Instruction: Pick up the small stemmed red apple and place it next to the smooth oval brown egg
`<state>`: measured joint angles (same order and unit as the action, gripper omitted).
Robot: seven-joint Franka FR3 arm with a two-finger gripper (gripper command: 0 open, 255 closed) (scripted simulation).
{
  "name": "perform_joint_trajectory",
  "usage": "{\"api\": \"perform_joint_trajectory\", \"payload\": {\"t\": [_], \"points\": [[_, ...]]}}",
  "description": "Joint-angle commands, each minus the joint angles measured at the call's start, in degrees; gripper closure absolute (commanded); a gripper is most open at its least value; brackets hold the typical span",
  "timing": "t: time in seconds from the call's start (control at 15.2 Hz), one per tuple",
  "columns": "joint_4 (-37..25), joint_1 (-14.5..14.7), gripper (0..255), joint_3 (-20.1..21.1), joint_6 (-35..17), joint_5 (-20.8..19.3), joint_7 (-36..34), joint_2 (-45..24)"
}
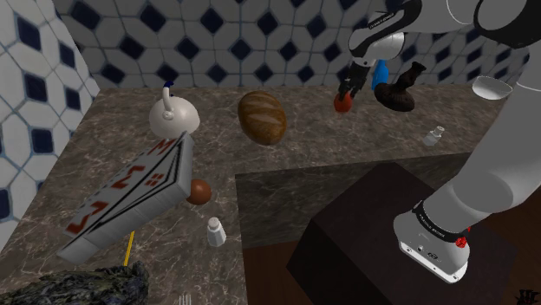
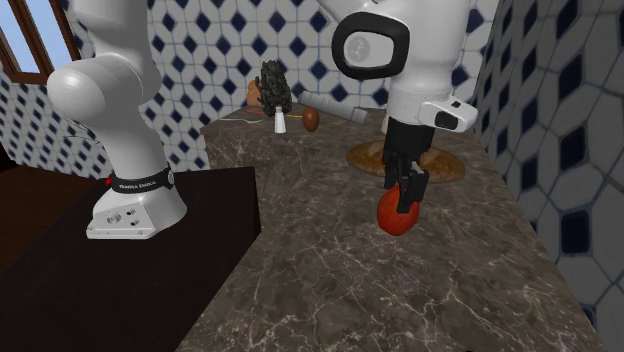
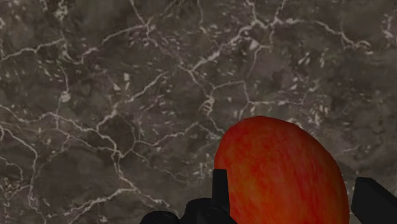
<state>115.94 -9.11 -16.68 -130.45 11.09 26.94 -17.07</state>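
A red apple (image 1: pixel 342 104) (image 2: pixel 396 214) (image 3: pixel 280 172) is clasped between the black fingers of my gripper (image 1: pixel 346 94) (image 2: pixel 405 196) (image 3: pixel 294 182), which is shut on it over the dark marble counter (image 3: pixel 114 95). The smooth brown egg (image 1: pixel 198 191) (image 2: pixel 311 119) lies far from the apple. It rests against the end of a long white box with red marks (image 1: pixel 130 195), close to a white shaker (image 1: pixel 216 231) (image 2: pixel 281 121).
A brown bread loaf (image 1: pixel 263 117) (image 2: pixel 372 155) lies between apple and egg. A white round pot (image 1: pixel 173 114) stands past the box. A dark brown object (image 1: pixel 400 92) and a small bottle (image 1: pixel 433 136) sit near the tiled wall. The dark stand (image 1: pixel 390 234) borders the counter.
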Motion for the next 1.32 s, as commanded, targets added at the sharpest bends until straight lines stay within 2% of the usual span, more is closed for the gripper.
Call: {"api": "perform_joint_trajectory", "payload": {"t": [0.0, 1.25], "points": [[-0.1, 0.1, 255, -0.2, 1.2, -0.5, -0.3, 1.1], [-6.4, 0.8, 255, -1.2, 14.0, -4.1, -3.3, 8.1]]}}
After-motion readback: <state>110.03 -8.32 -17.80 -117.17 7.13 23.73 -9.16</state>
